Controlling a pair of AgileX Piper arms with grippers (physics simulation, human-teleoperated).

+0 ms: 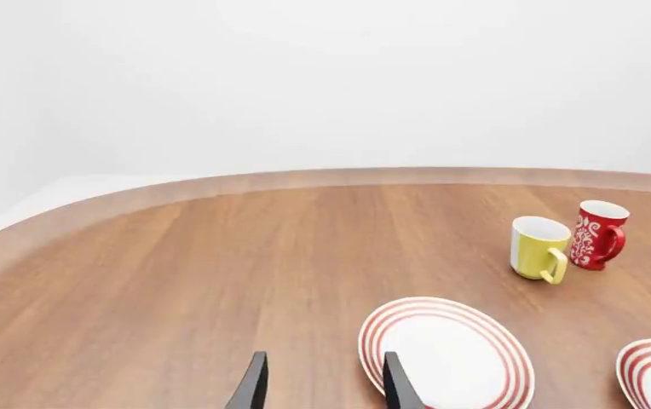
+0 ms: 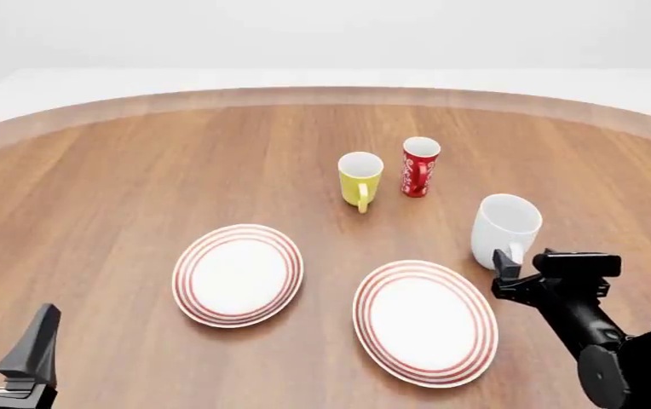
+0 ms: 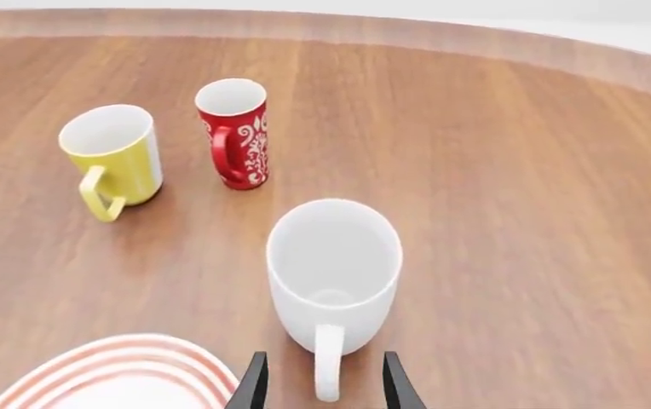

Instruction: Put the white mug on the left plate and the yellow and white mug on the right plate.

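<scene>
Right claw straddles plain white mug's loop handle.

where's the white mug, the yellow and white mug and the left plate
white mug (image 2: pixel 505 223), front view, on its outer wall
yellow and white mug (image 2: pixel 360 178), front view, on its yellow side
left plate (image 2: pixel 238 274), front view, on its white centre

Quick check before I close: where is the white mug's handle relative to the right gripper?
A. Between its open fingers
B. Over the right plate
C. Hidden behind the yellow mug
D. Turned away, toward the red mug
A: in the right wrist view the white mug's handle points back between the right gripper's open fingers.
</scene>
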